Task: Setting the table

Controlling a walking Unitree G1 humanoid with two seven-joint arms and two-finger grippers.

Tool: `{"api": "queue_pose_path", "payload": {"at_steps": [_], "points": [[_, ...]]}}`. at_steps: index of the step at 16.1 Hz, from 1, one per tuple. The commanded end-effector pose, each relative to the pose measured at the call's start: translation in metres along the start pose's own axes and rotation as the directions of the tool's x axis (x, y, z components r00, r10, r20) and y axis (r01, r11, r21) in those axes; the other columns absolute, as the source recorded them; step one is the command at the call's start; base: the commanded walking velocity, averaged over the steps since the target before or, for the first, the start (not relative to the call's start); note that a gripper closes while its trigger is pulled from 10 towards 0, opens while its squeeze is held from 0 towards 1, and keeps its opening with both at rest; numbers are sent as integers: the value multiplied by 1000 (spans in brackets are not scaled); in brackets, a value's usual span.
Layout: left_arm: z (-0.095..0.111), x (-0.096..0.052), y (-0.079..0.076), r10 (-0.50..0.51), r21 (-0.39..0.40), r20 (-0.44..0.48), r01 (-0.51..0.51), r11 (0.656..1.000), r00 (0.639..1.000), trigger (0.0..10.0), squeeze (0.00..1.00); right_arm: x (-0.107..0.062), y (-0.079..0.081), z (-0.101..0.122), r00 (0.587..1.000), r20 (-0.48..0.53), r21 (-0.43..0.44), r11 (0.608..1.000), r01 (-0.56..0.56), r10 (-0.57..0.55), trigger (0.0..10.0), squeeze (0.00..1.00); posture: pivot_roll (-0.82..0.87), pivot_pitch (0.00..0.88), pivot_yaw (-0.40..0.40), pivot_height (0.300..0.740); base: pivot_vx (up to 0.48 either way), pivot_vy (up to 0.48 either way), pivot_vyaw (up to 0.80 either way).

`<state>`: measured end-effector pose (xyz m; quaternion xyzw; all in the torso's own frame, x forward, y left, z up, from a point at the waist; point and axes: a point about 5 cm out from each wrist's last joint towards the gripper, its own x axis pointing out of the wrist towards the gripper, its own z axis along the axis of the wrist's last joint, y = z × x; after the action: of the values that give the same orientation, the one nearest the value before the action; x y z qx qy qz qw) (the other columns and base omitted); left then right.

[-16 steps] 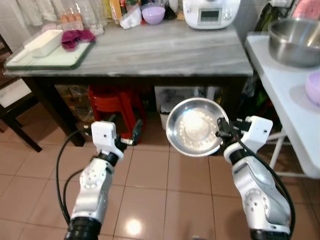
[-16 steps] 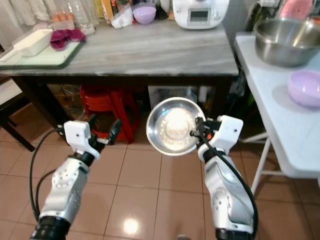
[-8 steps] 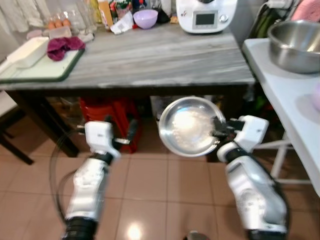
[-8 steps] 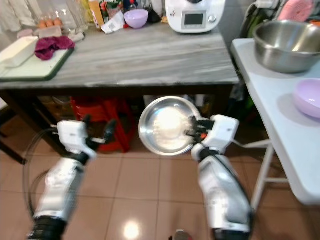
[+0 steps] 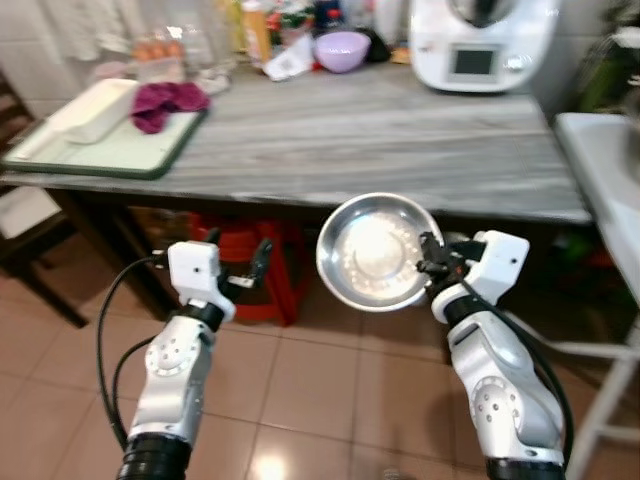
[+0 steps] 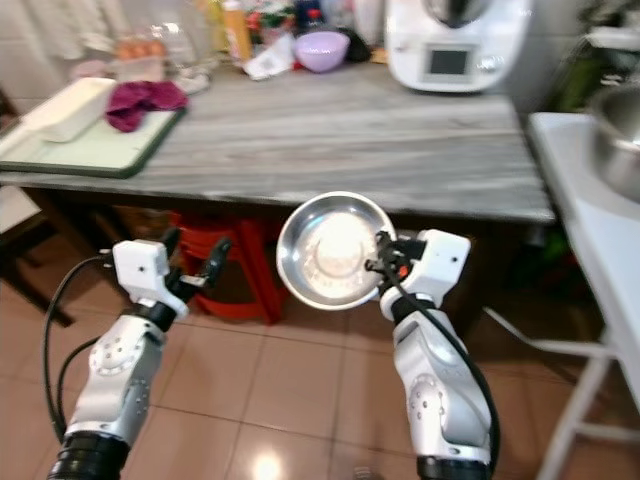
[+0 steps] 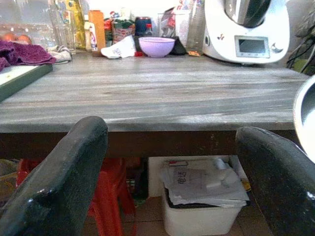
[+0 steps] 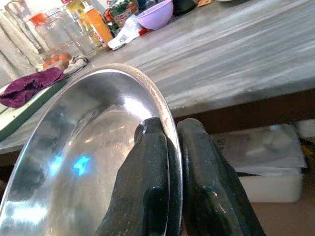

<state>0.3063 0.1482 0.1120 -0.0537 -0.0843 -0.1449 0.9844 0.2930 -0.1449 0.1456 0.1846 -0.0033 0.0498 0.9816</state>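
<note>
Before the grey wooden table (image 5: pixel 400 140), the right gripper (image 5: pixel 432 262) pinches a steel bowl (image 5: pixel 375 250) by its rim, apparently for placing on top, while the left gripper (image 5: pixel 250 270) waits open.

Floor: reddish-brown glossy tiles (image 5: pixel 320 380) are seen.
Furniture: a grey marbled table (image 5: pixel 400 130) on dark legs; a red stool (image 5: pixel 235 265) is tucked underneath.
Wall: pale tiles (image 5: pixel 40 45).

Shiny steel bowl (image 5: pixel 375 252), tilted, apparently empty.
</note>
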Motion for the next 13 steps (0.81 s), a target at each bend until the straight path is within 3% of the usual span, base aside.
{"api": "queue_pose_path", "payload": {"at_steps": [1,9,13], "points": [[-1,0,-2,-1,1,-5,1,1000,1000,10000,0,0,-1,5,1000,23,-5,1000,5,-5,10000,0,-138,103,60,740,420,0,431],[-3,-1,-6,-5,-6,-7,5,1000,1000,10000,0,1,-4,9,999,36,-12,1000,28,-27,10000,0,-143,109,54,740,421,0,0],[-4,-2,-6,-6,-9,-10,6,1000,1000,10000,0,0,-3,9,999,42,-5,1000,26,-26,10000,0,-145,113,50,740,420,0,-486]]}}
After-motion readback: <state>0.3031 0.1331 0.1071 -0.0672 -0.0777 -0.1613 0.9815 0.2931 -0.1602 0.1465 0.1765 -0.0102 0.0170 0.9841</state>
